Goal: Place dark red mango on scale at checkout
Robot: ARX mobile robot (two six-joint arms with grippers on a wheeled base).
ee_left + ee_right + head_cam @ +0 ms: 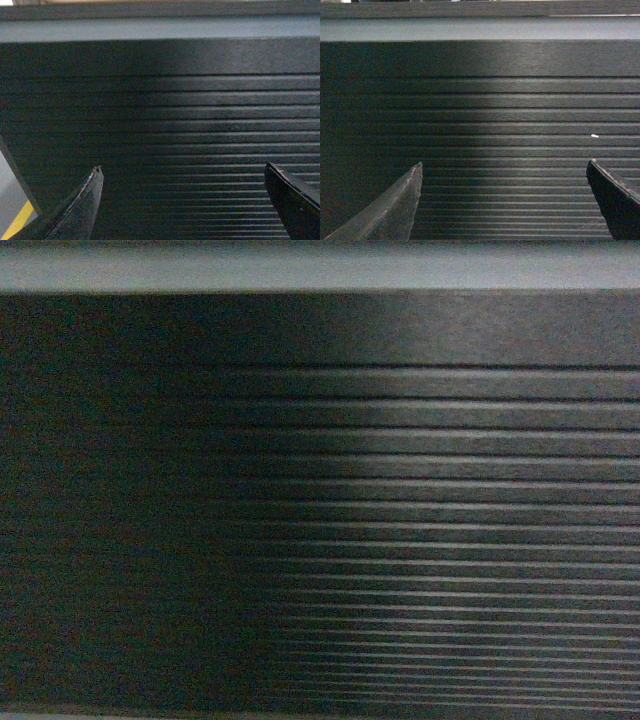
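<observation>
Ribbed dark panel in every view, no mango, no scale

Dark panel [320,520] filling the head view edge to edge, horizontal ridges running across, pale grey ledge [320,270] along the top. Same ridged face close in front of both wrist cameras. Nothing else in sight from the head: no fruit, no scale, no checkout tabletop, neither arm.

Left gripper [185,200] up against the panel, jaws spread wide, bare ridges between the two dark fingertips, nothing pinched. Strip of grey floor with a yellow line [17,222] at the lower left corner of that view. Right gripper [505,200] likewise: jaws spread apart, empty, pointed at the ridges. Small white speck [594,135] on the panel to the right, too small to name.

Dark red mango: out of every frame, whereabouts unknown. Scale: also unseen, so no telling whether the fruit already sits on it or lies elsewhere. Fits either a stage with the mango waiting somewhere out of view or one with it already delivered and both arms drawn clear.

Risks from here, as a judgement only: fingertips apparently close to the panel, so any forward push of base or arms likely to scrape or jam them against the ridges. No target visible either, so any reach now amounts to a blind one.
</observation>
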